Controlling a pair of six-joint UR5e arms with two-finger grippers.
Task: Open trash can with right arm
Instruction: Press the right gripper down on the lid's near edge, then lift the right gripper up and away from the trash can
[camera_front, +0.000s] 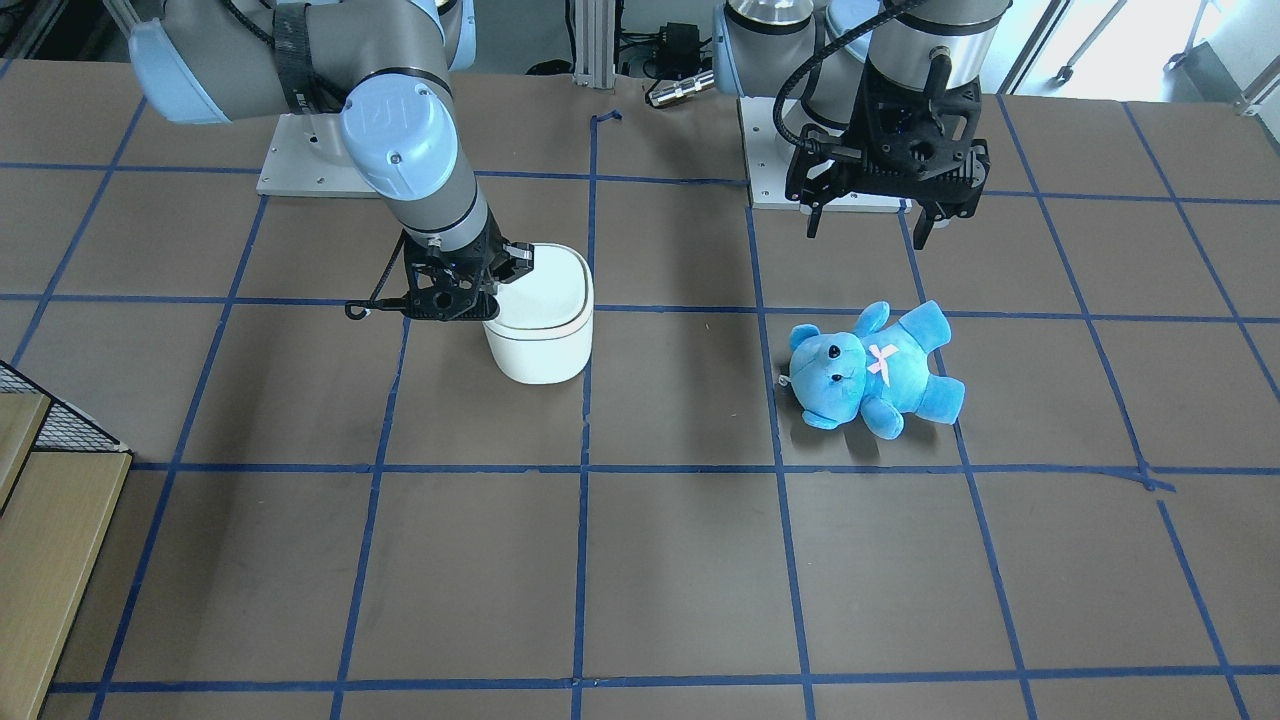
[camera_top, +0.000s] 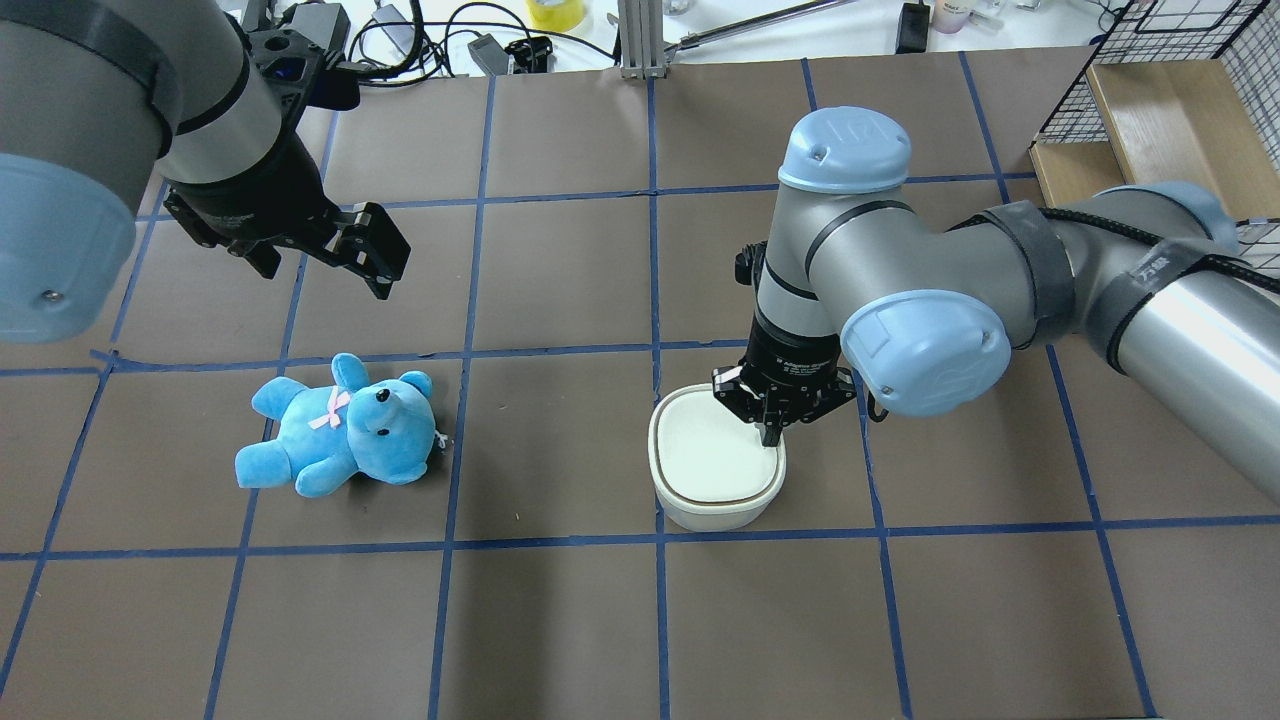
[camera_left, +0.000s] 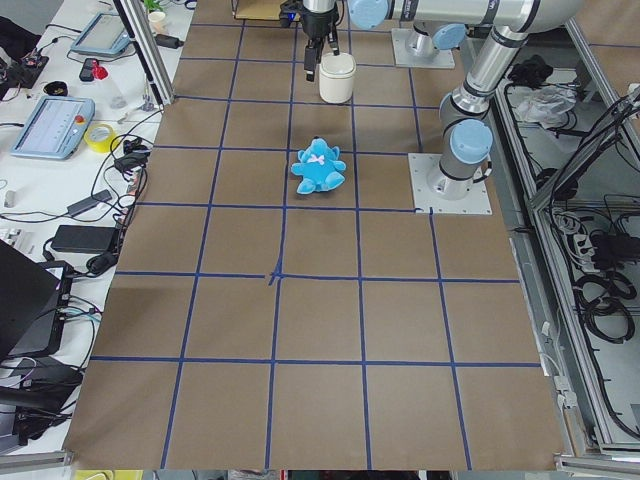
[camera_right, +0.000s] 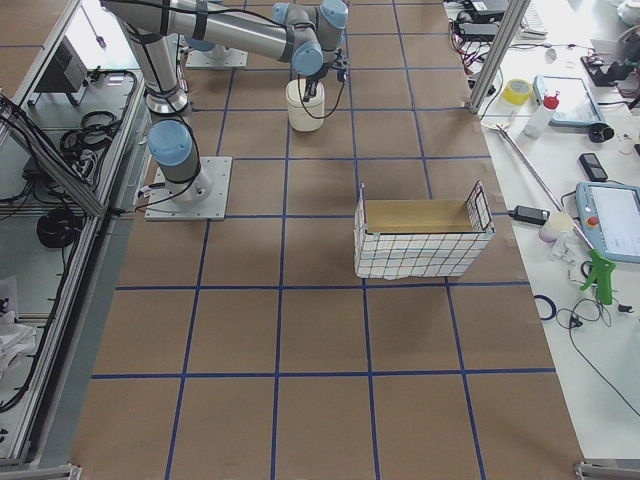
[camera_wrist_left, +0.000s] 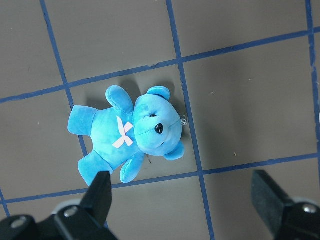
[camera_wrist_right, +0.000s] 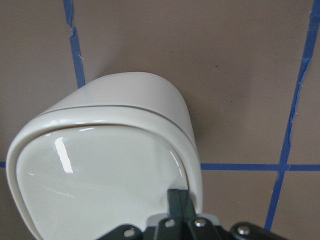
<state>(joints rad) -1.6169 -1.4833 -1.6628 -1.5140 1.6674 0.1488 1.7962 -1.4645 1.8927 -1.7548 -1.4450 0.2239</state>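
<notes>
As the right arm (camera_top: 820, 260) angles down, its closed gripper (camera_top: 773, 436) sits at the trash can (camera_top: 712, 478) rim.

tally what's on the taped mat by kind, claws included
White trash can: 1
Blue teddy bear: 1
Wire basket: 1
Claws: 2, left claw and right claw
Total: 5

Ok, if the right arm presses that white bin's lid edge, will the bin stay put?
Probably light: the trash can looks like thin hollow plastic, so it may slide on the table. It could tip, since the right gripper sits shut at one rim corner, off-centre. The glossy lid looks slippery for the fingers.
</notes>
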